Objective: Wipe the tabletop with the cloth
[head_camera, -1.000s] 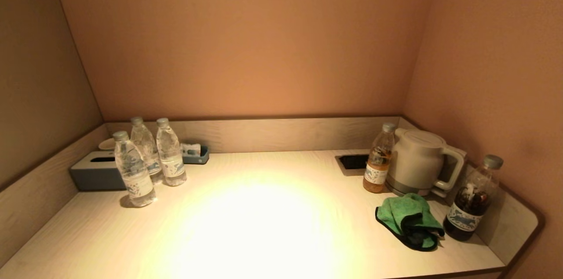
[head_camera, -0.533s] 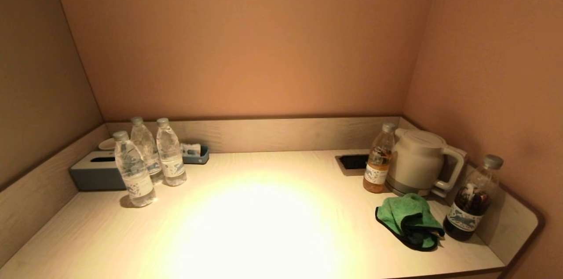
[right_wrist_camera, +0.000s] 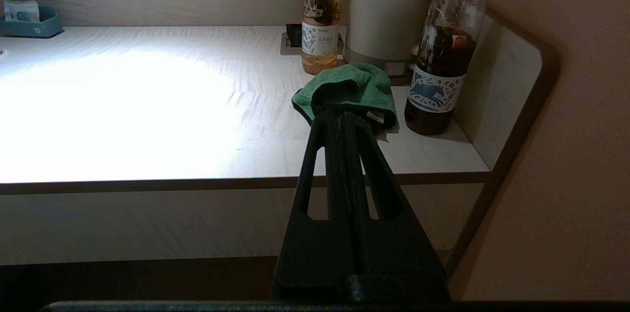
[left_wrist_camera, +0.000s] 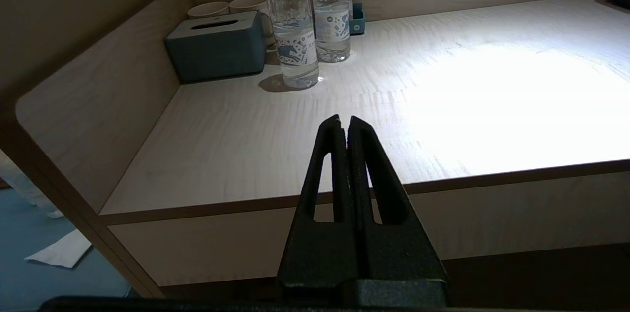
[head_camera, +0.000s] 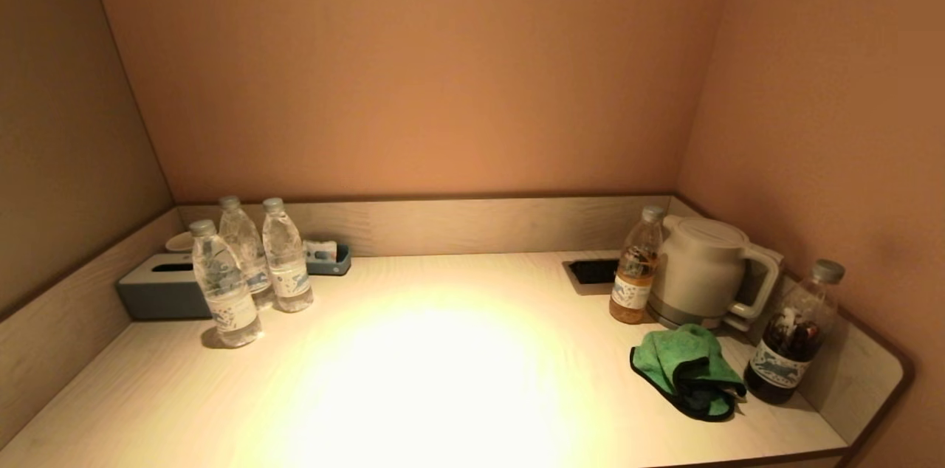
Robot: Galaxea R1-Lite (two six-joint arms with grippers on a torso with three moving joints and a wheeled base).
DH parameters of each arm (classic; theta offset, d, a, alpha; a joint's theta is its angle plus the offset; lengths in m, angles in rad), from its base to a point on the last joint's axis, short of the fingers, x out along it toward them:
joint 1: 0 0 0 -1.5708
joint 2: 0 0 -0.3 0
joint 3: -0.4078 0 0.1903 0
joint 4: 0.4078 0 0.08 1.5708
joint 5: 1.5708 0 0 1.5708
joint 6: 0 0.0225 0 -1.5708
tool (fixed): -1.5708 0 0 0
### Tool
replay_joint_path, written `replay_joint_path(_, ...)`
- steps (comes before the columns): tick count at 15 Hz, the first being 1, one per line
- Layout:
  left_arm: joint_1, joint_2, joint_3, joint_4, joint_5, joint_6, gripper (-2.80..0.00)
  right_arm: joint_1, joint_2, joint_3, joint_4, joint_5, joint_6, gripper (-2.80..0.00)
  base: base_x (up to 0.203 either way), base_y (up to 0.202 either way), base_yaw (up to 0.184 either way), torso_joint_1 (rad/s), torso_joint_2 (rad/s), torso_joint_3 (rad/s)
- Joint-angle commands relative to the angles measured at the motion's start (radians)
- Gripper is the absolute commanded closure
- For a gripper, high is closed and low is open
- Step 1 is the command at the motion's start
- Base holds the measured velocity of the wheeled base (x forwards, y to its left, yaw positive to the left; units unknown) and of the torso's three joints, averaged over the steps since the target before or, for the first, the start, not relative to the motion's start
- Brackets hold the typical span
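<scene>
A crumpled green cloth (head_camera: 688, 368) with a dark edge lies on the pale wooden tabletop (head_camera: 443, 372) at the front right, between the kettle and a dark bottle; it also shows in the right wrist view (right_wrist_camera: 352, 88). My right gripper (right_wrist_camera: 343, 114) is shut and empty, held off the table's front edge and short of the cloth. My left gripper (left_wrist_camera: 343, 120) is shut and empty, held in front of the table's left part. Neither arm shows in the head view.
Three clear water bottles (head_camera: 225, 291) and a grey tissue box (head_camera: 159, 291) stand at the back left. A white kettle (head_camera: 701, 272), an amber bottle (head_camera: 635, 269) and a dark bottle (head_camera: 794, 339) stand at the right. Raised walls enclose the back and sides.
</scene>
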Motion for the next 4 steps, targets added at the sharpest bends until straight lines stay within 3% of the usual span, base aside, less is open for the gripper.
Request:
replay_joint_path(1, 0.001, 0.001, 0.0, 0.0, 0.0, 0.0, 0.0, 0.0, 0.001, 0.0, 0.0, 0.0, 0.0, 0.0, 0.0, 0.0, 0.0, 0.0, 0.0, 0.0)
replay_joint_path(4, 0.001, 0.001, 0.0, 0.0, 0.0, 0.0, 0.0, 0.0, 0.001, 0.0, 0.0, 0.0, 0.003, 0.0, 0.0, 0.0, 0.0, 0.0, 0.0, 0.0)
